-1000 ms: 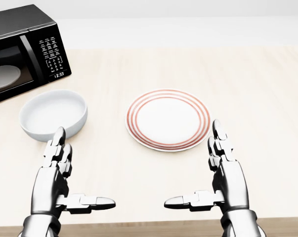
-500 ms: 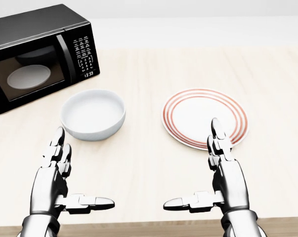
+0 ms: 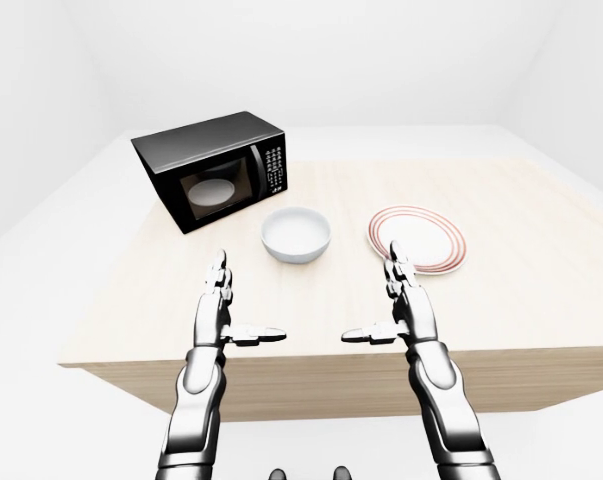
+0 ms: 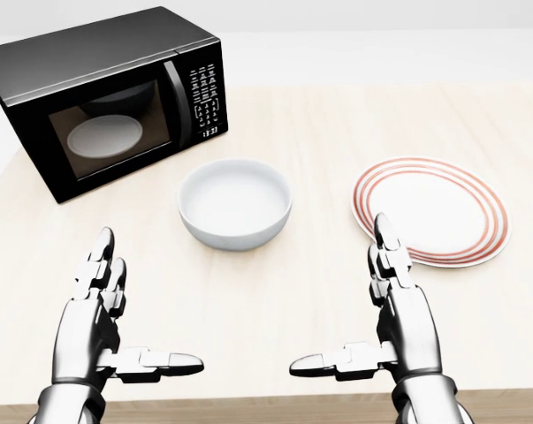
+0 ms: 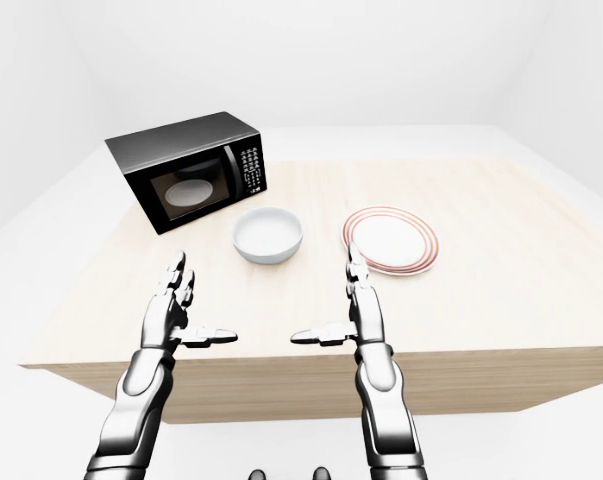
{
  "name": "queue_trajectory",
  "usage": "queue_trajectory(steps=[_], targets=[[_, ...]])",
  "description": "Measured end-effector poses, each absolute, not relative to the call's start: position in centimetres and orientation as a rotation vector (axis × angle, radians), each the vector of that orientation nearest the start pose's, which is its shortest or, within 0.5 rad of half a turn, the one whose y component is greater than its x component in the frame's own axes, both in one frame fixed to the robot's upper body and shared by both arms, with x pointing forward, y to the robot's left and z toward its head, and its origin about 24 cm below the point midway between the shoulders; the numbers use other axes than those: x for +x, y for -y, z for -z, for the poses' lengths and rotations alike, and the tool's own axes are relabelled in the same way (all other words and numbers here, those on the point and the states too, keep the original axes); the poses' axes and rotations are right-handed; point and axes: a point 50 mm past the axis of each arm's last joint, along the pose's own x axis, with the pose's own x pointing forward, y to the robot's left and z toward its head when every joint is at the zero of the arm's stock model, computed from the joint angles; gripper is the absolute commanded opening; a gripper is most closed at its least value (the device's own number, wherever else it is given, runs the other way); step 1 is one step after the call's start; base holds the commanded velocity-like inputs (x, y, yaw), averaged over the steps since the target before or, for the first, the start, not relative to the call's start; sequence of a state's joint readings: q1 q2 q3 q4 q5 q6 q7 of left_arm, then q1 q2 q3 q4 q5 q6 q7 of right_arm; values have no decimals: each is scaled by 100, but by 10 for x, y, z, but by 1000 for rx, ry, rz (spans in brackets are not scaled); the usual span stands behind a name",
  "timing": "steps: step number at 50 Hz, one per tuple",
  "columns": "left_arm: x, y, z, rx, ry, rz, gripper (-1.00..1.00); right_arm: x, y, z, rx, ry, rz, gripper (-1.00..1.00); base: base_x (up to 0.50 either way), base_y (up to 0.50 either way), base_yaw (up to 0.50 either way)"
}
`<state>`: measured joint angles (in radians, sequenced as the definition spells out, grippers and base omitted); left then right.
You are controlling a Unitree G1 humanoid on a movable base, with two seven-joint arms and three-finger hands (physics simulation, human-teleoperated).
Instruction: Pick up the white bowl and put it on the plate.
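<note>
Hands spread wide over the tabletop's near edge, nothing held yet.

Bowl (image 4: 235, 204) now sits almost dead centre in the head view, between the microwave (image 4: 107, 97) at upper left and the red-ringed plate (image 4: 431, 210) at right, well apart from both. Against the earlier head views everything on the tabletop (image 4: 319, 124) has slid rightward together, so the camera has swung, not the objects; I'd say the robot is squaring up to the bowl. Left hand (image 4: 102, 318) and right hand (image 4: 394, 318) are posed as before, fingers straight, thumbs pointing inward, both short of the bowl. Grasp not yet begun.
</note>
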<state>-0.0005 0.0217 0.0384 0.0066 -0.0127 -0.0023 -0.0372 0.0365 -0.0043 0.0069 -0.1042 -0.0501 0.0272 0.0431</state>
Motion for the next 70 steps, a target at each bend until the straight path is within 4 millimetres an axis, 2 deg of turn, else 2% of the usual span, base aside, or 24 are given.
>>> queue_trajectory(steps=[16,70], targets=[[254,-160,-40,7,-3,1,100,246,146,-53,-68,24,-46,100,0,0,0],[254,-160,-40,6,-3,1,100,246,142,-54,-73,26,-59,100,20,0,0]])
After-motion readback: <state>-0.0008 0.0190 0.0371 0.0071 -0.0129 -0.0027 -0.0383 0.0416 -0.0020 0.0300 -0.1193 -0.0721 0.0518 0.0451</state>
